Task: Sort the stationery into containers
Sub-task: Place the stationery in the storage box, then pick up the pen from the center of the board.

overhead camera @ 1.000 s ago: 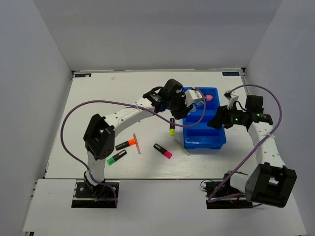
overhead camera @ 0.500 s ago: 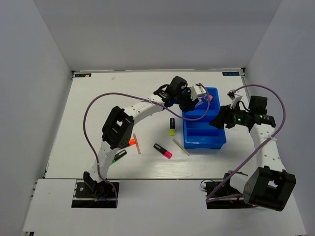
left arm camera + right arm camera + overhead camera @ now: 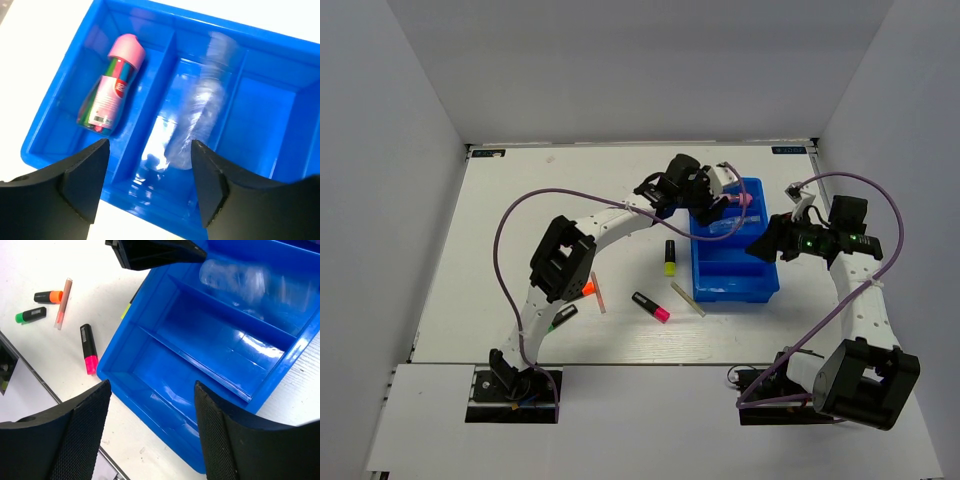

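Note:
The blue tray (image 3: pixel 735 290) stands right of centre. My left gripper (image 3: pixel 720 197) hovers open and empty over its far end. In the left wrist view (image 3: pixel 150 185) the pink tube (image 3: pixel 112 85) lies in the end compartment. The clear bottle (image 3: pixel 200 120), blurred, lies in the compartment beside it. My right gripper (image 3: pixel 770 240) is open and empty over the tray's right side (image 3: pixel 152 430). The yellow highlighter (image 3: pixel 670 257), pink highlighter (image 3: pixel 650 307) and a pale stick (image 3: pixel 687 299) lie on the table left of the tray.
The orange highlighter (image 3: pixel 47 296), green highlighter (image 3: pixel 31 315) and second pale stick (image 3: pixel 62 302) lie further left, partly under my left arm in the top view. The tray's two near compartments (image 3: pixel 200 340) hold nothing. White walls enclose the table.
My left arm reached further over the tray's far end and its jaws opened. The clear bottle left the gripper and now lies in the second compartment. The right arm barely moved.

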